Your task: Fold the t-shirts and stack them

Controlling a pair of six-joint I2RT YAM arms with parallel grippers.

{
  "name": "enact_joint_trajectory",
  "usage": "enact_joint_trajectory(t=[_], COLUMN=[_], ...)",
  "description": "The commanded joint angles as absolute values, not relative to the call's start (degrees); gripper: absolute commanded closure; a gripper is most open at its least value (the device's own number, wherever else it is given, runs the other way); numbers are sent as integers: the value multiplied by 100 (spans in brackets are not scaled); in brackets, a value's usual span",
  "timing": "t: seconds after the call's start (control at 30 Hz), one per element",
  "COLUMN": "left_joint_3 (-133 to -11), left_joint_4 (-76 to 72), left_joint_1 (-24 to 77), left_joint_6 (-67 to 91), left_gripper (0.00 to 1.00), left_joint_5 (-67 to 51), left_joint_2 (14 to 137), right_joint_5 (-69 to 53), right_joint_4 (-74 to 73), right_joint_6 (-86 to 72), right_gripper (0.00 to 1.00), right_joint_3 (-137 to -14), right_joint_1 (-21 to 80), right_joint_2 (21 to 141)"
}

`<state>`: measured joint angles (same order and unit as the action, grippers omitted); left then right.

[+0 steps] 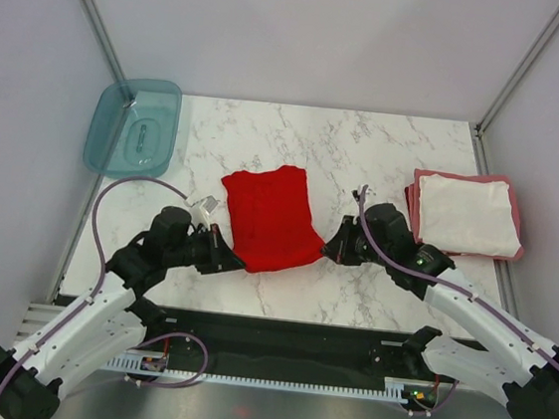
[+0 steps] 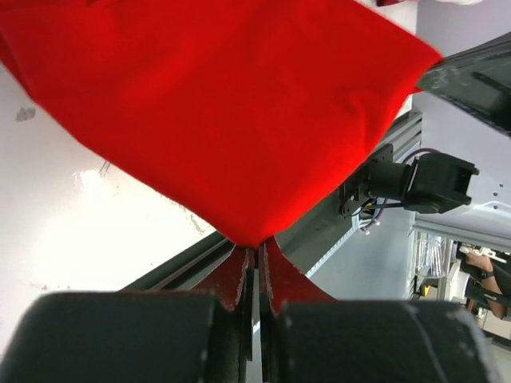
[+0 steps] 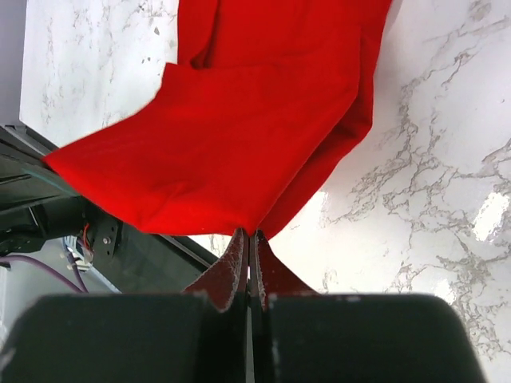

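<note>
A bright red t-shirt (image 1: 271, 216), folded to a narrow panel, lies on the marble table's middle. My left gripper (image 1: 237, 261) is shut on its near left corner, seen in the left wrist view (image 2: 257, 242) with the red cloth (image 2: 223, 112) stretching away. My right gripper (image 1: 327, 250) is shut on its near right corner, seen in the right wrist view (image 3: 250, 232) below the red cloth (image 3: 239, 136). A folded white t-shirt (image 1: 467, 214) lies on a folded dull pinkish-red t-shirt (image 1: 415, 206) at the right.
A translucent teal plastic tub (image 1: 133, 125) sits at the table's far left corner. The black rail (image 1: 277, 329) runs along the near edge. Grey walls enclose the table on three sides.
</note>
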<state>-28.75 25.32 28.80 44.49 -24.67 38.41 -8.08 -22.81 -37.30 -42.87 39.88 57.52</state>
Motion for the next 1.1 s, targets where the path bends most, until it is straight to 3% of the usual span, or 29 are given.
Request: enact_joint_trajectory(t=[0.0, 0.53, 1.07], left_joint_3=[-3015, -4130, -5141], left_joint_4=[2769, 2892, 2418], left_joint_1=[2900, 2224, 950], left_joint_6=[4702, 4570, 4465], left_gripper=[98, 98, 98], left_joint_5=[-2628, -2592, -2979], left_joint_2=[3824, 4912, 7055], right_joint_5=[-616, -272, -624], right_joint_4=[-2523, -2654, -2505], right_joint_6=[-3692, -3226, -2945], right_gripper=[100, 100, 100], right_joint_3=[-4640, -6670, -8999], right_joint_1=[3999, 3648, 3076], right_joint_2=[5730, 7602, 10018])
